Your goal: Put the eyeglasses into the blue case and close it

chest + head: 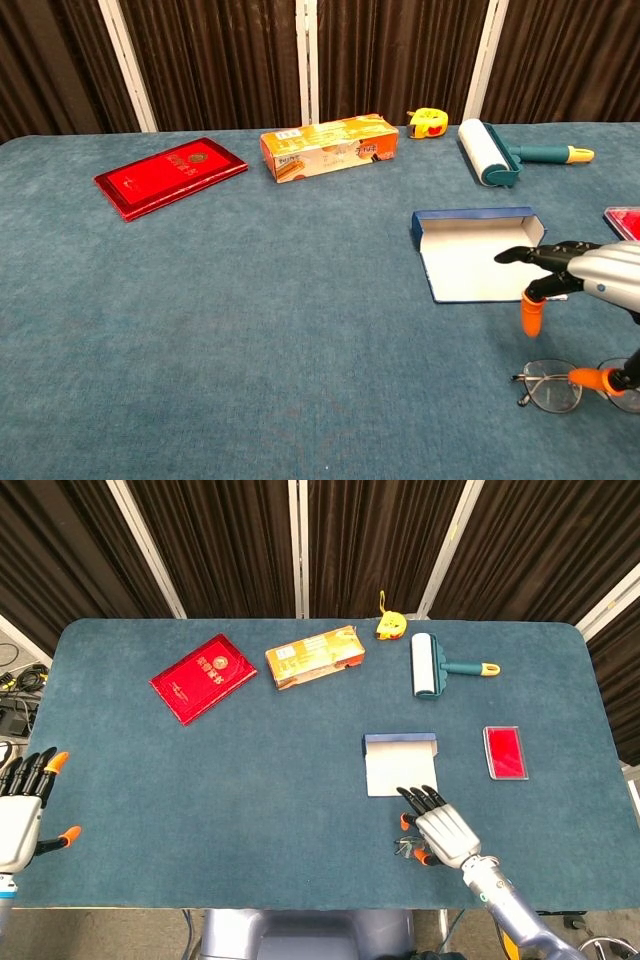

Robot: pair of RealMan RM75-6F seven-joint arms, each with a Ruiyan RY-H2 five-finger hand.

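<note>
R hand [444, 831] lower right, fingers spread, over thin wire-rim eyeglasses [553, 386], no grasp seen | open blue rectangular case w/ white lining [400, 763] just above | L hand [20, 810] lower-left edge, fingers apart, empty

Red booklet [203, 677], orange box [314, 656], lint roller [428, 665], perhaps a yellow tape measure [389, 626], small red card [505, 751].

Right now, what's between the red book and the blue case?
In the head view, only bare blue cloth lies between the red book and the blue case.
</note>
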